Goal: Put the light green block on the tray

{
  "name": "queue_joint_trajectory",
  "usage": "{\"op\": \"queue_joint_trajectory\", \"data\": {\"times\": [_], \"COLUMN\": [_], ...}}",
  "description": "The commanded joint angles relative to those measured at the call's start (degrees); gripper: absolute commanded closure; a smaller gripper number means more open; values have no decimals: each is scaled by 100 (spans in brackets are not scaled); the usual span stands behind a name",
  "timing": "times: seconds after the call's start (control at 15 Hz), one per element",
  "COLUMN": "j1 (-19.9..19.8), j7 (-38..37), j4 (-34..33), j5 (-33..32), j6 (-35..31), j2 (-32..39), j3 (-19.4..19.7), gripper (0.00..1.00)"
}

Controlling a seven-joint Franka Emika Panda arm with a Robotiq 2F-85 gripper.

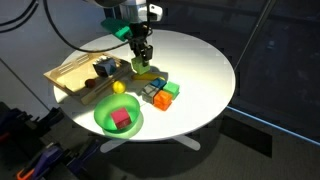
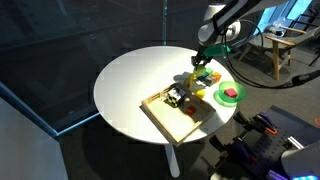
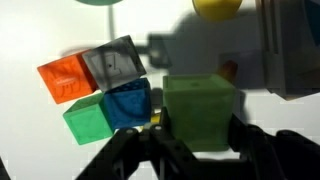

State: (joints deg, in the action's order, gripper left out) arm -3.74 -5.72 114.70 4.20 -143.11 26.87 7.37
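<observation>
In an exterior view my fingers (image 1: 141, 56) hold the light green block (image 1: 146, 70) up above the worktop, near the middle, just beside the tray (image 1: 68, 76) but not over it. So the main job's not done: block is caught, transfer to the tray is left. A yellow ball (image 1: 118, 88) and a green bowl (image 1: 101, 121) w/ a red block inside lie on the near side. In an exterior view from across the room the fingers (image 2: 200, 63) hang just past the far corner of the tray (image 2: 172, 126); the block is small there but can be picked out, and I can't read the finger gap. Wrist view is clearest: the fingers (image 3: 135, 156) stand narrow on either side of the light green block (image 3: 200, 108), looking pressed against both flanks, i.e. holding it. It looks bigger than the orange block (image 3: 64, 78), grey block (image 3: 115, 62), blue block (image 3: 128, 103) and darker green block (image 3: 87, 119) beside it, as it's raised well clear of the worktop.
</observation>
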Motion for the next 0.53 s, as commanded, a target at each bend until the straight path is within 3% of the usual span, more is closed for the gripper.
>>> {"op": "queue_joint_trajectory", "data": {"times": [0.0,0.47], "j1": [235,511], "j7": [-304,-299], "j4": [363,775], "j5": [-235,-343], "j6": [-38,-147], "j2": [-345,-627], "j3": [-34,-210], "gripper": [73,73]}}
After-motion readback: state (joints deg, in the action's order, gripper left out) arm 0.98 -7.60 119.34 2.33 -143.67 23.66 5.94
